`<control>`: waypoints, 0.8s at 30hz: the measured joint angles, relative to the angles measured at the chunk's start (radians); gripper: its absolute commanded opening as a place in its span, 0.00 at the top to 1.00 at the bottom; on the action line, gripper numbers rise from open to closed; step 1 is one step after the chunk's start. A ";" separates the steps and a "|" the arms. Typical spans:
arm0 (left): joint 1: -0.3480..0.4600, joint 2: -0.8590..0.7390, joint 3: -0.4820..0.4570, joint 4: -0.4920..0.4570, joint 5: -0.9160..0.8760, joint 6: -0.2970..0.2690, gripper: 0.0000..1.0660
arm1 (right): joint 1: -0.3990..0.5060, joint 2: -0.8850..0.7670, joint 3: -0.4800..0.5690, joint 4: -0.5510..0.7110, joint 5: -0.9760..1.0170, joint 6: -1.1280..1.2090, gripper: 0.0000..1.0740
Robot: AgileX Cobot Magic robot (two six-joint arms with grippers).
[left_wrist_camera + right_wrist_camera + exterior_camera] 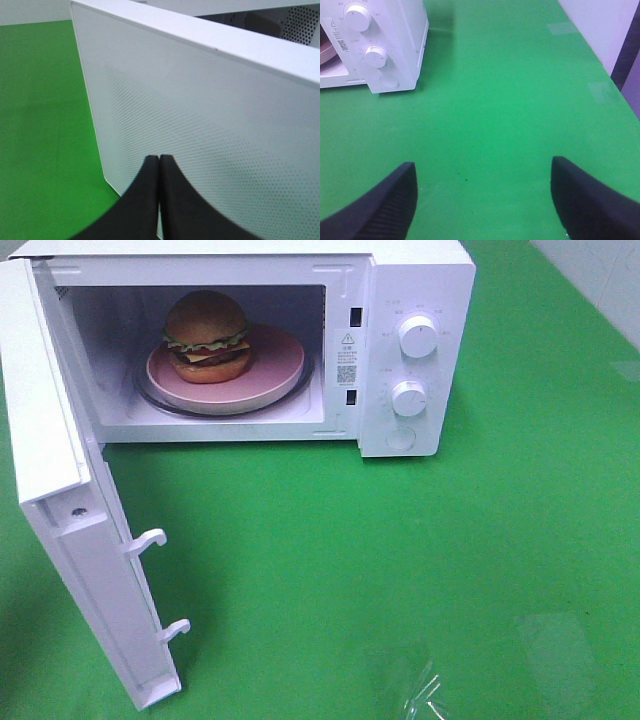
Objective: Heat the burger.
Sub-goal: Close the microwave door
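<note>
The burger (207,337), with a golden-brown bun, green lettuce, yellow cheese and a dark patty, sits on a round pink plate (278,365) inside the open white microwave (415,280). The microwave door (75,530) stands swung out toward the front left. In the left wrist view my left gripper (159,162) is shut and empty, its tips right against the outer face of the door (210,125). In the right wrist view my right gripper (482,175) is open and empty above the green mat, away from the microwave's control panel (375,55). Neither gripper shows in the exterior high view.
A green mat (400,560) covers the table. Two white knobs (416,336) and a round button (400,436) sit on the microwave's right panel. A clear plastic wrap (420,695) lies at the front edge. A pale wall edge (600,30) borders the mat on the right.
</note>
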 measured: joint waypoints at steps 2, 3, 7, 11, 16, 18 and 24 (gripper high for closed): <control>0.000 0.025 0.000 0.008 -0.038 -0.010 1.00 | 0.000 0.000 0.000 0.000 0.000 0.000 0.33; 0.000 0.037 0.000 0.009 -0.051 -0.014 1.00 | 0.000 0.000 0.000 0.000 0.000 0.000 0.33; 0.000 0.087 0.000 0.024 -0.119 -0.041 1.00 | 0.000 0.000 0.000 0.000 0.000 0.000 0.33; 0.000 0.134 -0.001 0.052 -0.174 -0.065 1.00 | 0.000 0.000 0.000 0.000 0.000 0.000 0.33; -0.012 0.183 -0.019 0.065 -0.195 -0.071 1.00 | 0.000 0.000 0.000 0.000 0.000 0.000 0.33; -0.034 0.198 -0.035 0.059 -0.188 -0.070 1.00 | 0.000 0.000 0.000 0.000 0.000 0.000 0.33; -0.120 0.268 -0.095 0.045 -0.175 -0.042 1.00 | 0.000 0.000 0.000 0.000 0.000 0.000 0.33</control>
